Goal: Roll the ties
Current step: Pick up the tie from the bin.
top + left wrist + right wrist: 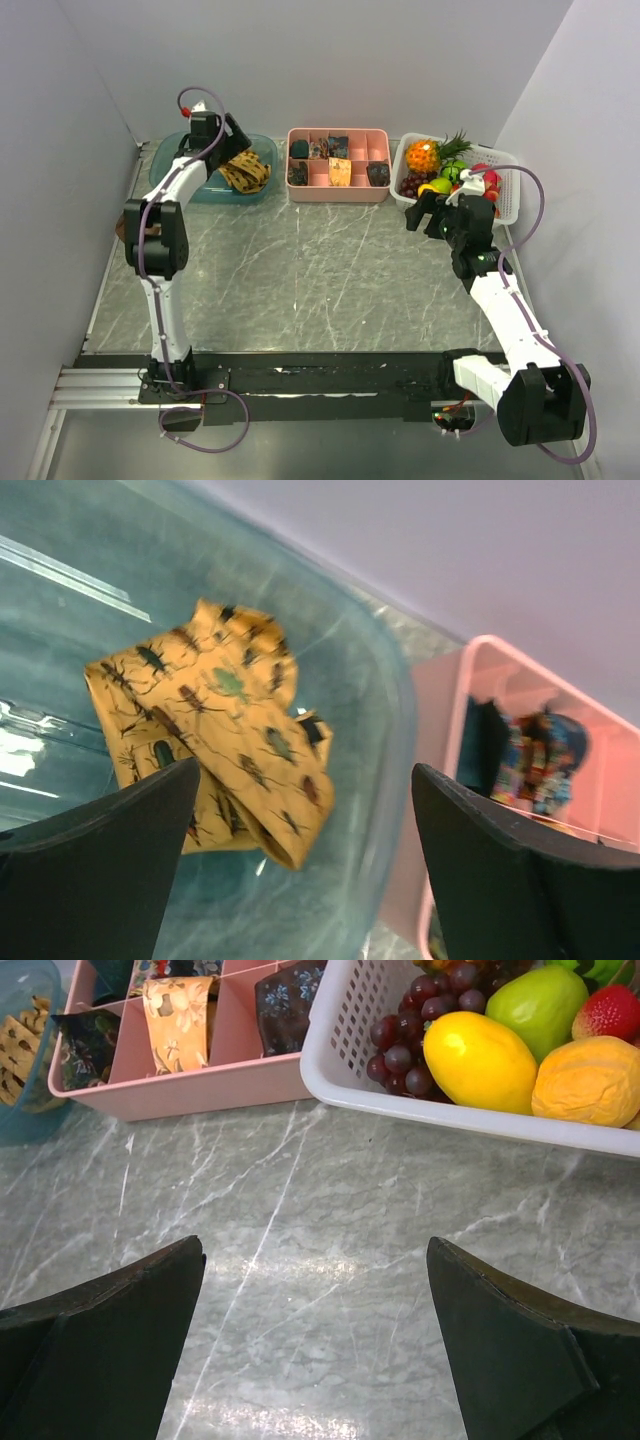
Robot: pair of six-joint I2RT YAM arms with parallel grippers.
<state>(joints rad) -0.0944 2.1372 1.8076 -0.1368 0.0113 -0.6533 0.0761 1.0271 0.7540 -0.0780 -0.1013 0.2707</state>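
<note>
The tie (247, 170), golden-yellow with small dark figures on it, lies folded in a heap inside a teal see-through bin (208, 190) at the back left. In the left wrist view the tie (215, 730) lies on the bin floor (350, 680). My left gripper (232, 135) hovers over the bin, open and empty (305, 768), with its jaws wide apart above the tie's near end. My right gripper (428, 215) is open and empty (315, 1245) above bare marble in front of the fruit basket. A strip of the tie (15, 1045) shows at the left edge of the right wrist view.
A pink compartment tray (338, 192) with small rolled fabric bundles stands at the back middle, right of the bin (450, 780) (200, 1085). A white basket (507, 205) of toy fruit stands at the back right (340, 1030). Grey walls close in the left, back and right sides.
</note>
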